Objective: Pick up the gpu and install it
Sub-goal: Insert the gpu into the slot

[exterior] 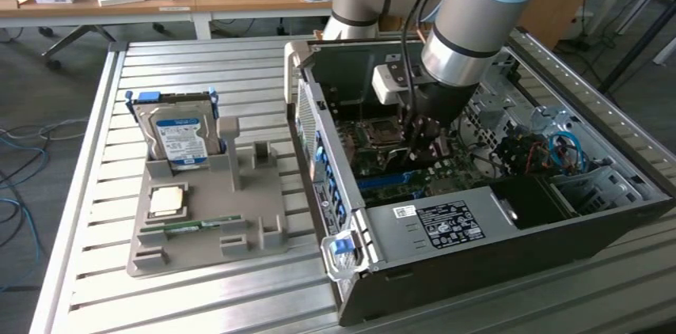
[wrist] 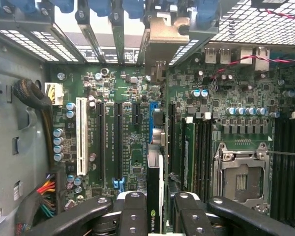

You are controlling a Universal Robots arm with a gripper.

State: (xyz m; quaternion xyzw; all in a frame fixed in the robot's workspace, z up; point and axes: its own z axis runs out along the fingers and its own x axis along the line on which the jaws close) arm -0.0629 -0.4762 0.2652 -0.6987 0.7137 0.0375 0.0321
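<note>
The gpu (wrist: 155,191) is a thin black card seen edge-on in the wrist view, with a green logo near the fingers. My gripper (wrist: 159,212) is shut on it, one black finger (wrist: 132,209) on each side. The card stands upright over the motherboard (wrist: 132,147), in line with the blue expansion slot (wrist: 153,112), and its metal bracket (wrist: 160,42) reaches the case's rear slot openings. In the exterior view the gripper (exterior: 428,130) is lowered inside the open computer case (exterior: 444,223), above the board. Whether the card's edge is seated in the slot cannot be told.
A grey fixture tray (exterior: 243,215) lies on the slatted table at the exterior view's left, holding a silver hard drive (exterior: 180,138), a CPU (exterior: 169,201) and a green RAM stick (exterior: 192,227). Inside the case are the CPU socket (wrist: 242,179), cable bundles (wrist: 37,103) and a power supply (exterior: 449,222).
</note>
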